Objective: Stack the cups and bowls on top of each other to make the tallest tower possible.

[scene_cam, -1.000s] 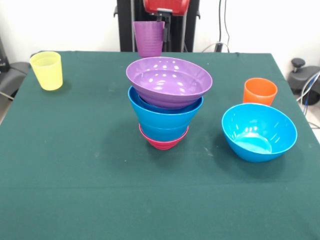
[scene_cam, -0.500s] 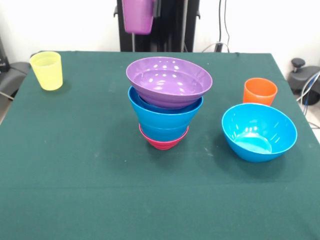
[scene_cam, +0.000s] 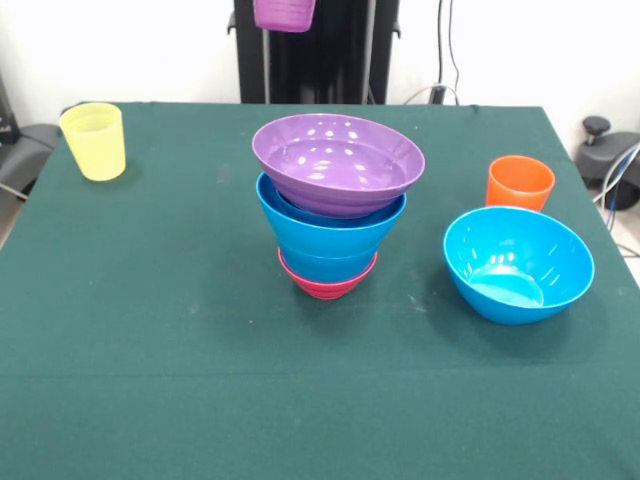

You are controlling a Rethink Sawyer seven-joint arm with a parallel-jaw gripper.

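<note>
Carrying the purple cup (scene_cam: pixel 284 14) high at the top edge, hand itself out of sight so grip unconfirmable, tower (scene_cam: pixel 335 205) waiting mid-surface; next, lowering the cup centred into the tilted purple bowl (scene_cam: pixel 338 162).

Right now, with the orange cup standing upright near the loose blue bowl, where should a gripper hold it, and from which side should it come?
Grip the orange cup at its rim, coming straight down from above. It stands upright with its mouth open upward, so one finger could go inside and one outside the wall. The loose blue bowl sits close beside it, so a sideways approach from there looks crowded.
</note>
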